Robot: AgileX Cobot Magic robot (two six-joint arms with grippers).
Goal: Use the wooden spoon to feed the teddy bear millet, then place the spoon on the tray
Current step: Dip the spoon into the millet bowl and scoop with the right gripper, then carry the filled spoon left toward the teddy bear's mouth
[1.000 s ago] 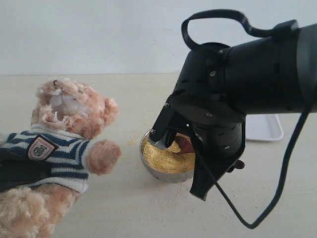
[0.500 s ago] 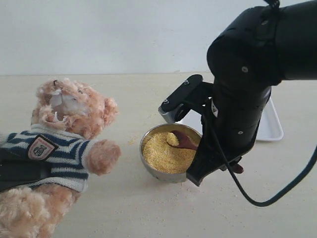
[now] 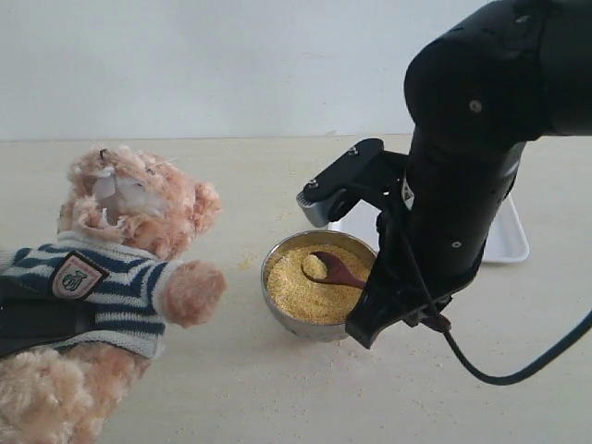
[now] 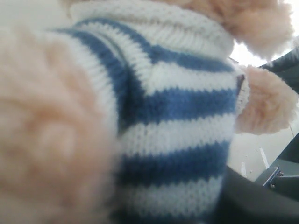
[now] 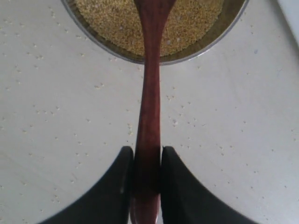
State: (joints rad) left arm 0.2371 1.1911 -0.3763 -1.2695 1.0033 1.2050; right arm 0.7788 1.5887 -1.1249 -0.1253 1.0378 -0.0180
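Table: one teddy bear, one wooden spoon, one steel bowl of millet, one tray.

The gripper fills the near edge of the frame, its two black fingers pressed against either side of the spoon handle. The dark red handle runs straight up the middle, over the rim of the steel bowl and above the millet. Loose grains dot the pale table. A sliver of tray shows in one far corner.
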